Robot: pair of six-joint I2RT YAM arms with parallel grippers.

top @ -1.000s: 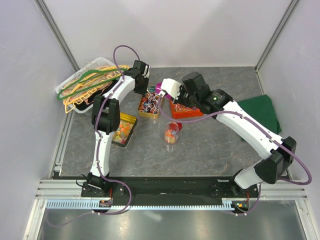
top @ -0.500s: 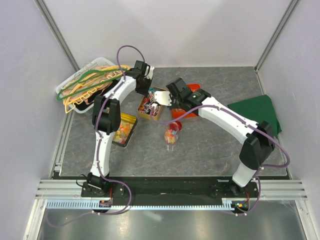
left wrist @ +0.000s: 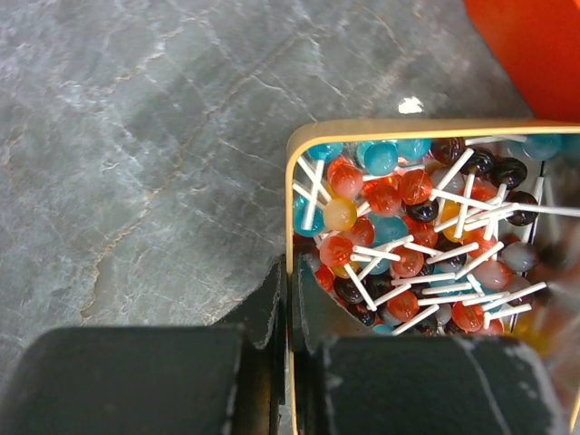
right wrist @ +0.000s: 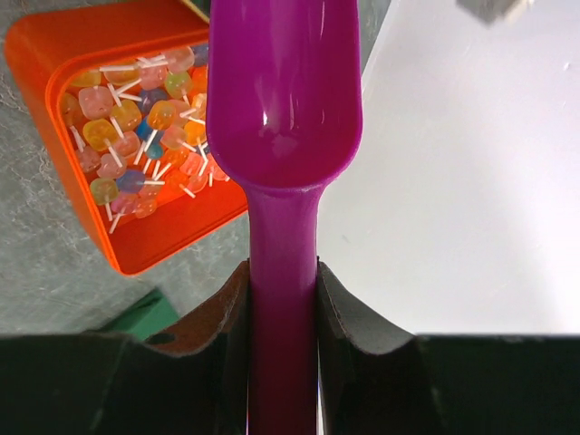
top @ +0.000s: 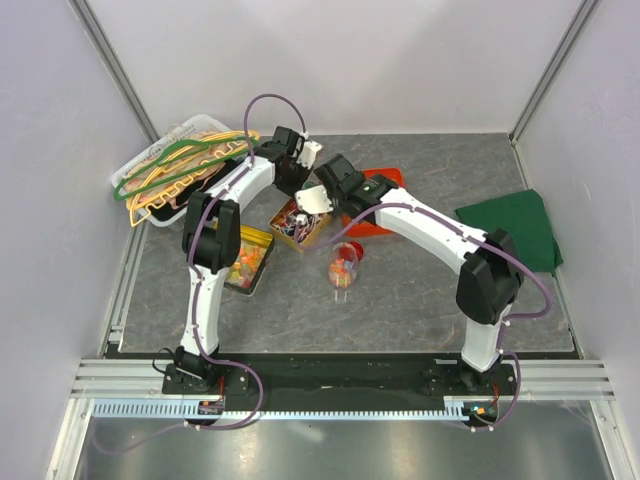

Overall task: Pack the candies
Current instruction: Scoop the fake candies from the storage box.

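Observation:
The candies are small round sweets on white sticks. Red, blue and dark ones [left wrist: 408,236] fill a gold tin [top: 297,222]. Pastel ones [right wrist: 136,127] lie in an orange tray [top: 378,188], and more sit in a clear cup [top: 342,266] and a yellow tin [top: 247,260]. My left gripper [left wrist: 290,281] is shut on the gold tin's rim [left wrist: 292,190], one finger inside and one outside. My right gripper [right wrist: 283,281] is shut on the handle of a purple scoop [right wrist: 283,91], whose bowl looks empty. In the top view it hangs by the orange tray's left end, beside the gold tin, close to the left gripper [top: 290,182].
A clear bin of coloured hangers [top: 175,165] stands at the back left. A green cloth [top: 512,225] lies at the right edge. Both arms crowd the space above the gold tin and orange tray. A white surface [right wrist: 471,181] fills the right of the right wrist view.
My right arm has turned and lowered the scoop, staying by the orange tray's left end. The left gripper, still on the tin's rim, shifted slightly right.

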